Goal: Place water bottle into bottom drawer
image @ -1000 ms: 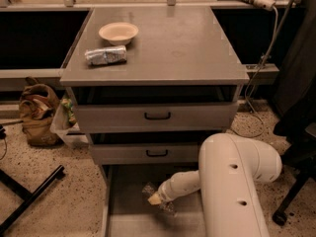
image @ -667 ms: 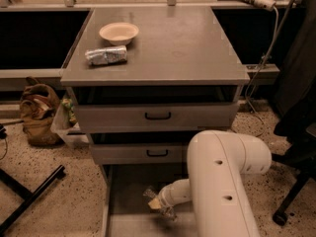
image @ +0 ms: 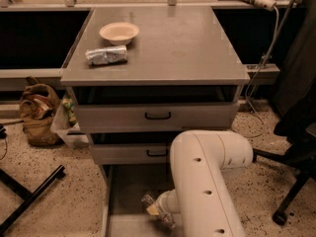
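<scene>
The bottom drawer (image: 131, 184) is pulled out at floor level, a flat grey tray with a thin left rail. My gripper (image: 158, 212) reaches down into it from the big white arm (image: 207, 181) and sits low over the drawer floor near the front. It is shut on the water bottle (image: 148, 200), of which both clear ends show, sticking out to the upper left and lower right. The middle of the bottle is hidden by the gripper.
Two shallower grey drawers with black handles (image: 158, 115) stand slightly open above. On the cabinet top (image: 187, 48) lie a cream bowl (image: 119, 32) and a foil packet (image: 106, 56). A brown bag (image: 37, 112), a black stand leg (image: 29, 196) and a chair base (image: 291, 181) flank the cabinet.
The arm has swung left and nearer the camera, and the gripper with the bottle has shifted left and slightly down inside the bottom drawer.
</scene>
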Controlling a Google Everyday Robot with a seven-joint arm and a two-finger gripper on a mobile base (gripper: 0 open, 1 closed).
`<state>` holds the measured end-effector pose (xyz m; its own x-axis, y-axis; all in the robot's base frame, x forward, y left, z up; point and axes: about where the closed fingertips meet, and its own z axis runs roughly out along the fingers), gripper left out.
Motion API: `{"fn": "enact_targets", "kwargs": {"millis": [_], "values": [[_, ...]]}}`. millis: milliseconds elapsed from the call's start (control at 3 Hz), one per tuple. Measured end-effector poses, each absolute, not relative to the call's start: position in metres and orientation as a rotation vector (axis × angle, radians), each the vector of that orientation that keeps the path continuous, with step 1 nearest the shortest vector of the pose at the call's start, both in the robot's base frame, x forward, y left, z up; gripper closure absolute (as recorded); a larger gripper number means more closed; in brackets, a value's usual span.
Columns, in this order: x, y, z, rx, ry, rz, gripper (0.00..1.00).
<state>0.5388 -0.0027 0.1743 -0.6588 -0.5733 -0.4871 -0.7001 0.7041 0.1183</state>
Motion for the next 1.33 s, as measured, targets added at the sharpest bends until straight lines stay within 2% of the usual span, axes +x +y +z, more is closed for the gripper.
{"fn": "enact_targets", "kwargs": {"millis": [667,1000,1333], "values": [[0.5348,0.0026,0.1549,-0.977,2.540,0.487,1.00],[0.5348,0.0028,0.1549,-0.976,2.539,0.486,0.82],[0.5347,0.0028,0.1549,-0.976,2.539,0.486,0.59]]}}
